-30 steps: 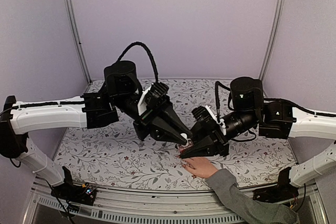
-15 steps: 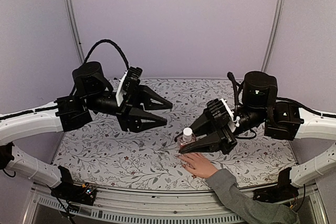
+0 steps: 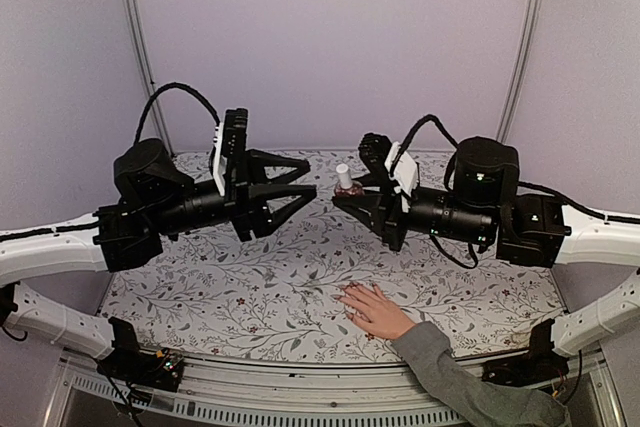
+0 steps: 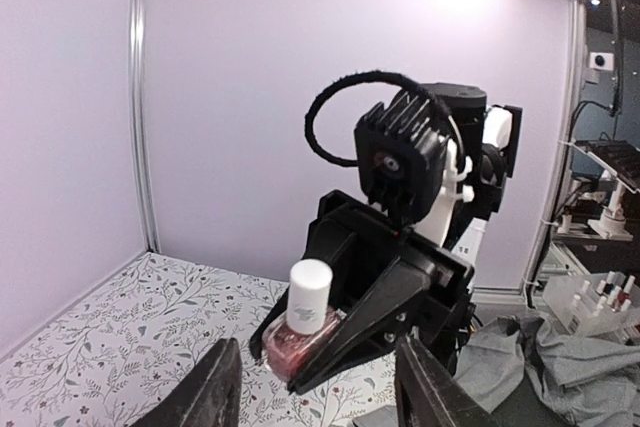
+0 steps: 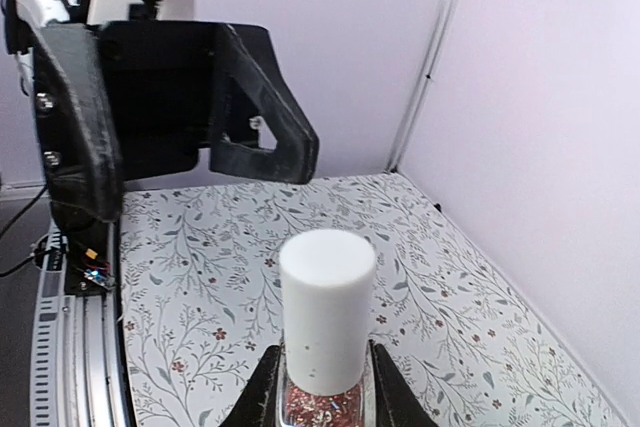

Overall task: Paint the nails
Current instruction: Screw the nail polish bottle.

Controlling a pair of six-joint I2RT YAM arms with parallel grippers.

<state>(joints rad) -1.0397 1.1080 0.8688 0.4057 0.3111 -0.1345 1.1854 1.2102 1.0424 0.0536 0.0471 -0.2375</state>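
A light-skinned hand [image 3: 375, 311] with a grey sleeve lies flat on the floral table near the front; its nails [image 3: 343, 293] are too small to make out. My right gripper [image 3: 350, 190] is shut on a nail polish bottle [image 3: 345, 180] with a white cap and glittery pink contents, held upright in the air above the table's middle. The bottle also shows in the right wrist view [image 5: 326, 332] and in the left wrist view [image 4: 303, 315]. My left gripper [image 3: 300, 179] is open and empty, facing the bottle from the left, a short gap away.
The floral tablecloth [image 3: 250, 292] covers the table between lilac walls. A metal rail [image 3: 300, 387] runs along the front edge. In the left wrist view a grey cloth [image 4: 540, 347] and a rack of small bottles [image 4: 590, 297] lie beyond the table.
My right gripper lifted the bottle from beside the hand up and back to mid-air. My left gripper drew back left, opened, and now faces the bottle. The hand stayed put.
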